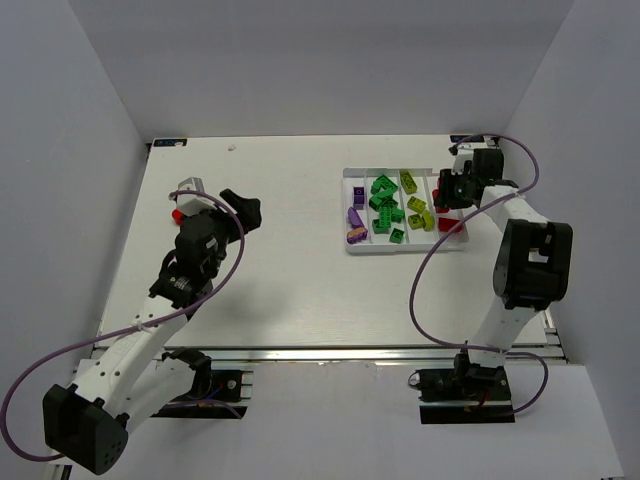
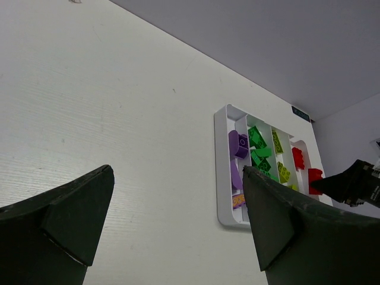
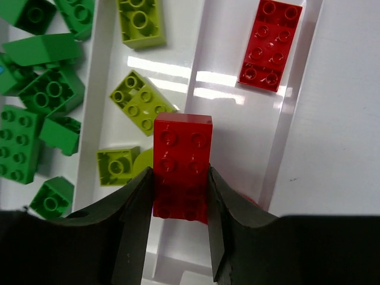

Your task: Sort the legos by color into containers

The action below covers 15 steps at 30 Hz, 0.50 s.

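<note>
Firmly clamped red brick point(image 3: 181, 157) over right-edge compartment point(image 3: 237, 136).

Bright even light, tray point(image 3: 196, 77) glare, soft shadows

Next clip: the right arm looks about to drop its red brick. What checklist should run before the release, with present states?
1. red brick held between the right gripper fingers: ok.
2. Colour matches the red compartment, which holds other red bricks: ok.
3. Brick clear of the divider beside the yellow-green bricks: cannot tell; it overlaps the divider in the wrist view.
4. Height above the compartment floor: cannot tell.
5. left gripper open, empty, away from the tray: ok.
</note>
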{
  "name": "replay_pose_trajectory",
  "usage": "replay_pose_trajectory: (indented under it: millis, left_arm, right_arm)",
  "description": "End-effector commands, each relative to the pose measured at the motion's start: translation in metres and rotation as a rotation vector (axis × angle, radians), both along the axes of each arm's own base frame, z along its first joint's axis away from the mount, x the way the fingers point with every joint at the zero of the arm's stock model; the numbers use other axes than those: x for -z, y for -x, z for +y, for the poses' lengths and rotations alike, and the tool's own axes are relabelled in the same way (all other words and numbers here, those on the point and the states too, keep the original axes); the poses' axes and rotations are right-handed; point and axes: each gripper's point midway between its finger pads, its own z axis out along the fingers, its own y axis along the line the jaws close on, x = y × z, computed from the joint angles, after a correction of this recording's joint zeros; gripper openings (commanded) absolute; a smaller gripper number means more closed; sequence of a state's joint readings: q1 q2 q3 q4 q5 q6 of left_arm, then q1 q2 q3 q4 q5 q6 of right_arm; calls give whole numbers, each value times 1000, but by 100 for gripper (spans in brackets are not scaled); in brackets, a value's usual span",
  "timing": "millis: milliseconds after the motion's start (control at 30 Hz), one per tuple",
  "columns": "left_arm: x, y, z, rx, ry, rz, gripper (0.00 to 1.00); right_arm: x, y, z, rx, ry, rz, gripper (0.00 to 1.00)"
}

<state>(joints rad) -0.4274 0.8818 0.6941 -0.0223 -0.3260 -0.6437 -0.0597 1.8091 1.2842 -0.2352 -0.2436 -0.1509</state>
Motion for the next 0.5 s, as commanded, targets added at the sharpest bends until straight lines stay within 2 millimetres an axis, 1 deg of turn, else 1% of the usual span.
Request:
replay_pose_trajectory:
  millis: [0,33,100,133,167,200,233,267,333,367,400,433,467]
  left_arm:
    - [2,1,0,3,-9,-5,98]
    - [2,1,0,3,-9,-4,98]
    - [4,0,0,2,-14,-1,98]
    - [5,0,0,2,-18,4,98]
    - [5,0,0,1,-19,4,98]
    - [6,-1,0,-2,-24,5,98]
    - [7,-1,1,-4,-28,7,98]
    - [8,-2,1,-5,-33,9,98]
    - [9,-3,3,-11,-48,12,98]
    - [12,-4,2,-10,-56,20,98]
    - [12,-5,2,-9,-61,23,98]
    - [15,-6,1,-3,-70,32,98]
    - [21,-8,1,-1,-77,51,98]
  right_arm:
    - [-11,-16,-12,23,35,-27,26]
    - [-8,-21,-16,38,47,-26,31]
    - [-5,-26,-19,51,51,-19,36]
    - [-4,-31,-20,57,45,-15,41]
    - [-3,-32,-21,60,41,-7,46]
    - [5,-31,-21,60,37,22,52]
    - [4,-32,-21,55,32,27,66]
    - [1,-34,-20,53,32,22,71]
    - [-10,-33,-18,33,23,-8,76]
    - [-9,-28,-14,22,15,-7,78]
    - [-28,-25,-12,12,8,-48,81]
    - [-37,-20,-5,-40,-6,-71,81]
    - [-39,-10,0,-80,-14,-73,81]
